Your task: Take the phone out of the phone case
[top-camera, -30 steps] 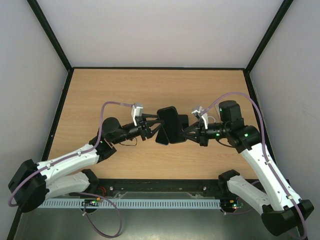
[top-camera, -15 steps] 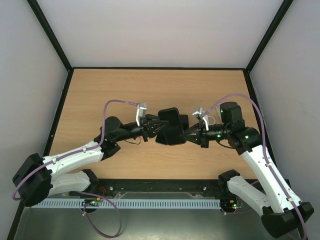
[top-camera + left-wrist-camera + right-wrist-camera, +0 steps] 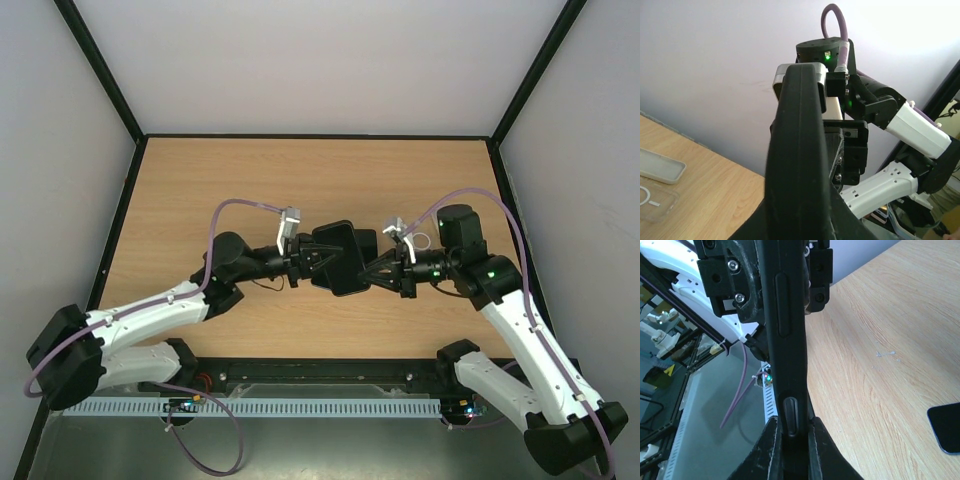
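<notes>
The left gripper [image 3: 316,258] and right gripper [image 3: 374,272] each clamp an edge of the case [image 3: 340,262], held above the desk's [image 3: 200,190] middle. Within the past second it has turned between them, suggesting the prying has begun.

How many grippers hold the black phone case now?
2. The left gripper clamps the phone case from the left side, the right gripper from the right side. Neither is hidden.
</notes>
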`<state>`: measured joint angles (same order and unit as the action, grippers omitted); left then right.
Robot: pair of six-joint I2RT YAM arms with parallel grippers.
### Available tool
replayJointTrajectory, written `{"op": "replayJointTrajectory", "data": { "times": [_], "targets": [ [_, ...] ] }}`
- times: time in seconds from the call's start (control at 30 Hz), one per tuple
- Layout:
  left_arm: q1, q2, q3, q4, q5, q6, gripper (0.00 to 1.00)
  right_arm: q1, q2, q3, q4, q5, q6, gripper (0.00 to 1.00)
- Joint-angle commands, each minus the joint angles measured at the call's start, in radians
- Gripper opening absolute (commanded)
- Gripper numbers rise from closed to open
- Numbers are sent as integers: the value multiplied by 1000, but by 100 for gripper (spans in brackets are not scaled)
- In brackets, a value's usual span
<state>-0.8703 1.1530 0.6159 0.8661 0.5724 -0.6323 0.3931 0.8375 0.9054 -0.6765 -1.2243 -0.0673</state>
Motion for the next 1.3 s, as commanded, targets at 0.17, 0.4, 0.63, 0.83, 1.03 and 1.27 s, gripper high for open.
{"op": "replayJointTrajectory", "data": {
  "times": [0.17,0.4,0.63,0.83,1.03,1.27],
  "targets": [
    [0,-136,88,-225,14,129,3,3,24,138,-141,143,-282,49],
    [4,-145,190,-406,45,151,3,3,126,278,-439,172,-665,72],
    [5,-126,205,-366,77,103,3,14,147,283,-527,112,-767,60],
    [1,-105,213,-322,89,74,3,26,123,272,-522,111,-774,53],
    [-5,-83,206,-262,89,50,3,53,129,252,-533,73,-786,50],
    [-10,-52,212,-216,105,21,3,55,113,247,-534,81,-802,37]
  ]
}}
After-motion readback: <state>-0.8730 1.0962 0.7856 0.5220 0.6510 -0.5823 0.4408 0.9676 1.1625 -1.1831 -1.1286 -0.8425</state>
